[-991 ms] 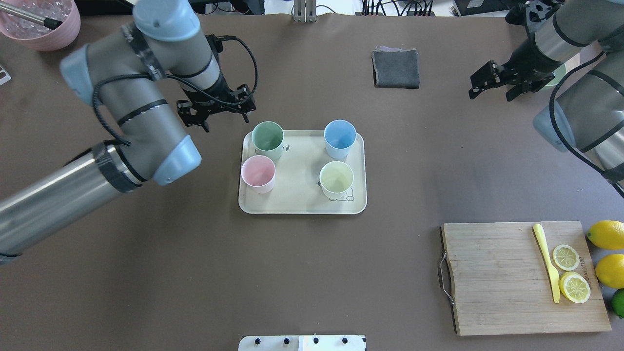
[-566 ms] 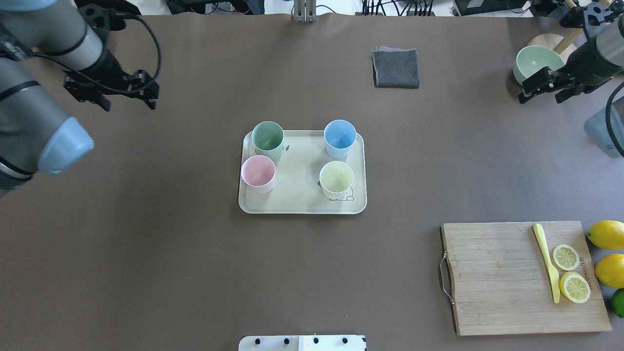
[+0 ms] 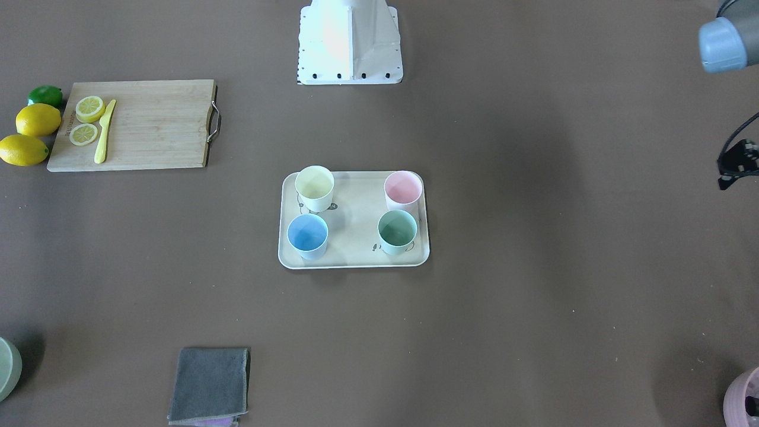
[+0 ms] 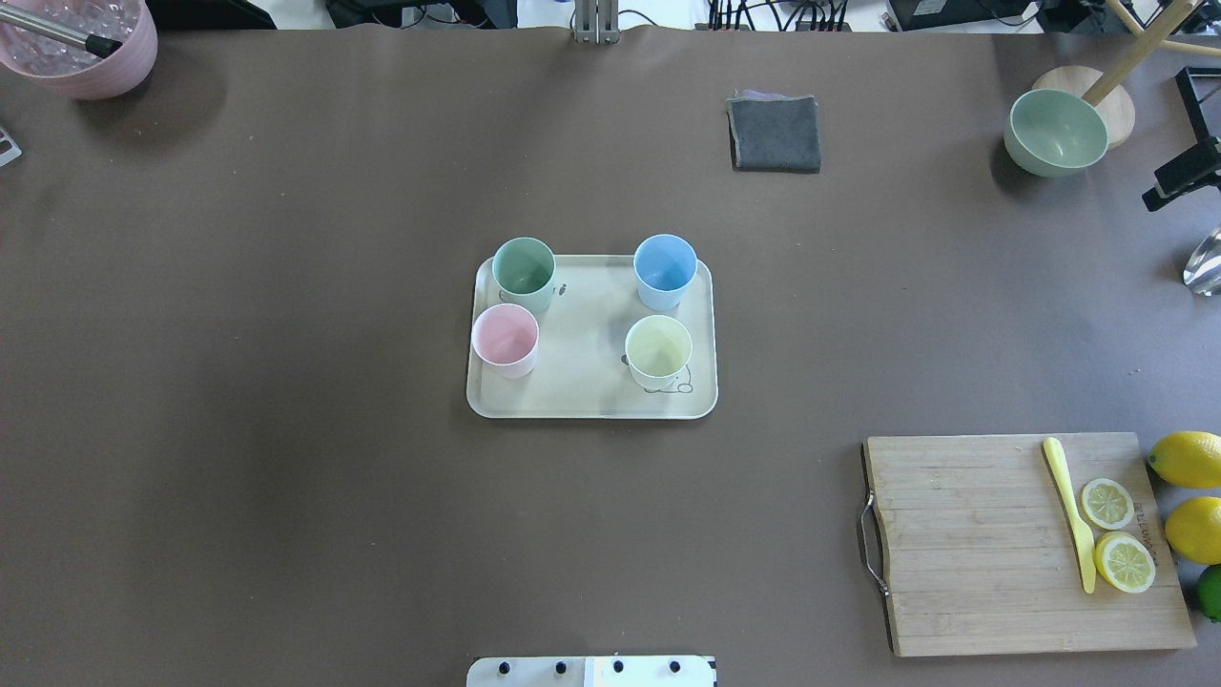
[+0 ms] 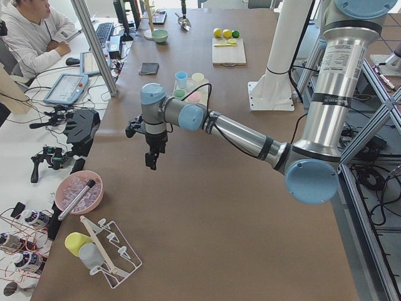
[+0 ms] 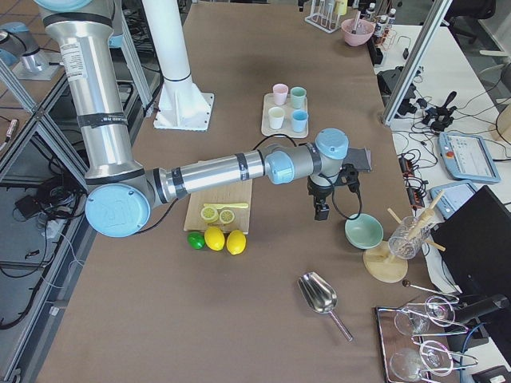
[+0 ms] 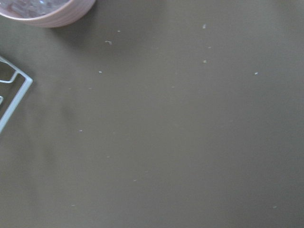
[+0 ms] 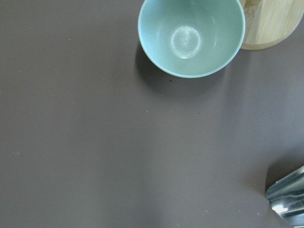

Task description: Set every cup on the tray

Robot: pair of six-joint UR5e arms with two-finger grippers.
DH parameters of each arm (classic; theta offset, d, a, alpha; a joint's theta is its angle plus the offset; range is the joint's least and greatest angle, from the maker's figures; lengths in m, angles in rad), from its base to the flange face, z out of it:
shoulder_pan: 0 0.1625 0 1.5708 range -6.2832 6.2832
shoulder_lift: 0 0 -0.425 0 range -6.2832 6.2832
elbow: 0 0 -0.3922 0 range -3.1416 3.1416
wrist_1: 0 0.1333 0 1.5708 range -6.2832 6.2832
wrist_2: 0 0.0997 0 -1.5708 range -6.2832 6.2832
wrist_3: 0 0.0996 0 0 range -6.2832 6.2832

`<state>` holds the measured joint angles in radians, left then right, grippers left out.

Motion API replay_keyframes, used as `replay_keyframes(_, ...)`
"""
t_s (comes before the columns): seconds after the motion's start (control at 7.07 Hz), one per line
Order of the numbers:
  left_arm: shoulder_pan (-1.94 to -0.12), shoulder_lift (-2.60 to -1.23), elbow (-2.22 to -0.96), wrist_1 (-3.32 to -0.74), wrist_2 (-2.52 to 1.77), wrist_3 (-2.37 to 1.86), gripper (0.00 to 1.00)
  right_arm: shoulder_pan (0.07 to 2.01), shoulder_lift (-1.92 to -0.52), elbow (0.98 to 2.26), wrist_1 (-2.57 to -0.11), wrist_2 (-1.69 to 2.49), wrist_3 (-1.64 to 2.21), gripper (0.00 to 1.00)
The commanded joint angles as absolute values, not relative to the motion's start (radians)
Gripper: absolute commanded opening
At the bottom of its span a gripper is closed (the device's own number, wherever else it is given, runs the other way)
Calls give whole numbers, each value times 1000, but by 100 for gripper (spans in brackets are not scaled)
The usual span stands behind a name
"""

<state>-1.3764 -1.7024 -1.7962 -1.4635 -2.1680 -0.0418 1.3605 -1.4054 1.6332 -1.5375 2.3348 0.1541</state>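
A: Is the tray [image 4: 591, 405] loaded?
B: Yes. Seen from overhead, four stand upright on it: green cup [image 4: 524, 265] at 10 o'clock, blue cup [image 4: 665, 262] at 2, pink cup [image 4: 505, 334] at 8, yellow cup [image 4: 658, 346] at 4.
A: And the pincers?
B: The left gripper [image 5: 150, 164] hangs over the table [image 4: 286, 382] near the pink bowl [image 5: 78, 191], out toward 9 o'clock from the tray. The right gripper [image 6: 321, 212] is near the green bowl [image 4: 1055, 132], toward 2 o'clock. Both are open

Left pincer [image 3: 733, 171], right pincer [image 4: 1175, 179]: edge-cropped

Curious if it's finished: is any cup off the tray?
No: the pink cup, green cup, blue cup and yellow cup all stand on the tray.
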Motion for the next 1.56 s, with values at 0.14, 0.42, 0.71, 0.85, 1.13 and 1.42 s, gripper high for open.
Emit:
replay_keyframes(0.14, -1505, -1545, -1822, -1470, -2244, 169, 98, 1405, -1450, 1628, -1540, 2319, 68, 100)
replay_keyframes(0.42, -1503, -1543, -1821, -1473, -2249, 160, 98, 1405, -1447, 1628, -1540, 2319, 63, 100)
replay_keyframes(0.71, -1505, -1542, -1813, -1473, -2249, 155, 98, 1405, -1445, 1625, -1540, 2318, 61, 100)
replay_keyframes(0.85, -1506, -1540, -1818, -1470, -2246, 140, 98, 1405, -1450, 1624, -1539, 2318, 61, 100)
replay_keyframes(1.13, -1502, -1545, -1812, -1470, -2241, 141, 98, 1405, -1448, 1628, -1539, 2315, 61, 100)
replay_keyframes(1.42, -1502, -1549, -1812, -1470, -2238, 143, 98, 1404, -1445, 1628, -1539, 2315, 61, 100)
